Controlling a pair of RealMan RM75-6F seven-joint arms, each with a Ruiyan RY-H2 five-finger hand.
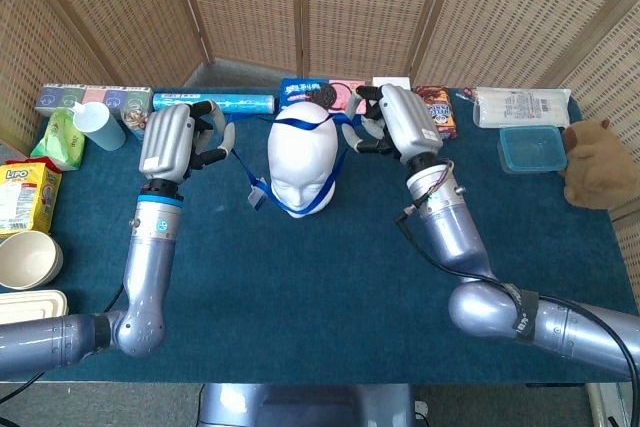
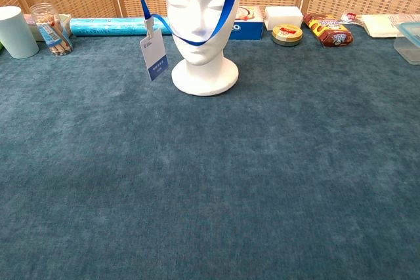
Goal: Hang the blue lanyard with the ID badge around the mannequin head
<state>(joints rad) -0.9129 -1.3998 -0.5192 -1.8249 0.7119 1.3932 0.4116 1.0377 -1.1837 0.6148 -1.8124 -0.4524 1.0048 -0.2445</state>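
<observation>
A white mannequin head stands upright at the table's middle, facing me, and also fills the top of the chest view. The blue lanyard is stretched across the crown, and its front loop hangs across the mouth. The ID badge dangles off the strap to the left of the neck. My left hand grips the strap on the left of the head. My right hand grips it on the right. Neither hand shows in the chest view.
A blue roll, a cookie box, a snack bag and a round tin line the back edge. A white cup stands far left. A blue-lidded container and a plush toy sit right.
</observation>
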